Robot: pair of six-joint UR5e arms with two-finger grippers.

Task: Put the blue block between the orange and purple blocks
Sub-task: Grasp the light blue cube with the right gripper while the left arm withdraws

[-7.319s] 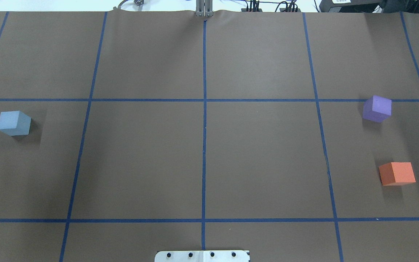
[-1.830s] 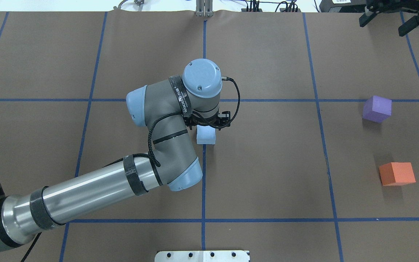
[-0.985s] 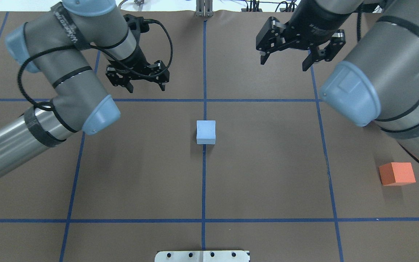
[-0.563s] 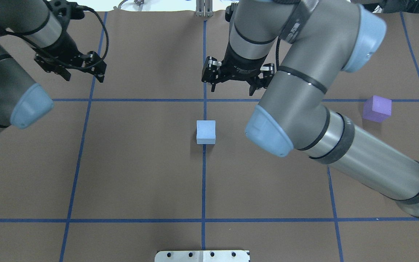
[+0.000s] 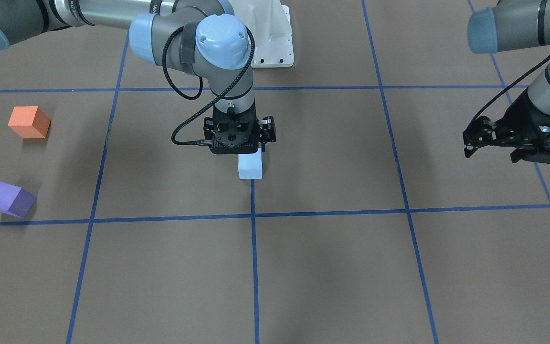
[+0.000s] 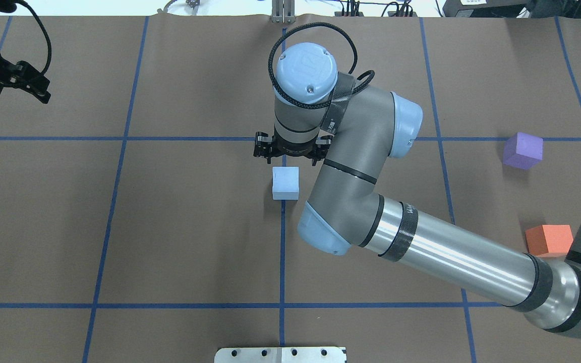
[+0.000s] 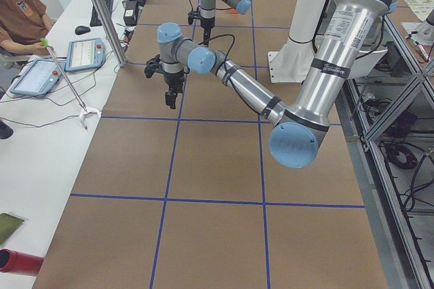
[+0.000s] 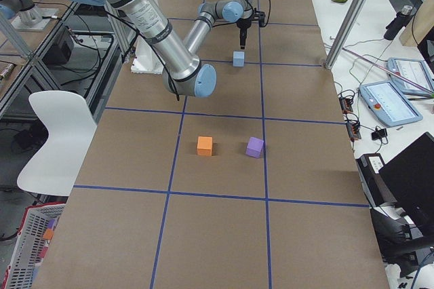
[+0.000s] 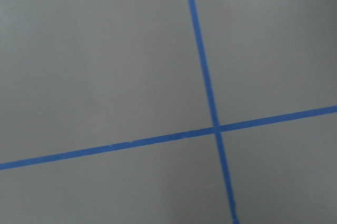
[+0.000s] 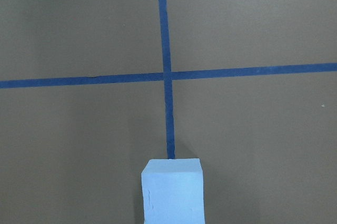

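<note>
The blue block (image 6: 285, 183) sits on the table's centre line and also shows in the front-facing view (image 5: 250, 166) and at the bottom of the right wrist view (image 10: 172, 190). My right gripper (image 6: 292, 157) hangs open over it, pointing down, fingers apart and not touching it (image 5: 239, 149). My left gripper (image 6: 15, 83) is open and empty at the far left, well away (image 5: 518, 141). The purple block (image 6: 522, 150) and the orange block (image 6: 548, 240) stand apart at the right, with a gap between them (image 8: 229, 146). The right arm hides a corner of the orange block.
Brown paper with a blue tape grid (image 6: 283, 252) covers the table. The right arm's forearm (image 6: 447, 257) stretches low across the right half. A white base plate (image 6: 280, 354) sits at the near edge. Operators' tablets lie past the far edge (image 8: 383, 102).
The left gripper brought the blue block from the far left to the centre, let it go and drew back left. The right gripper came in and moved over the block.
</note>
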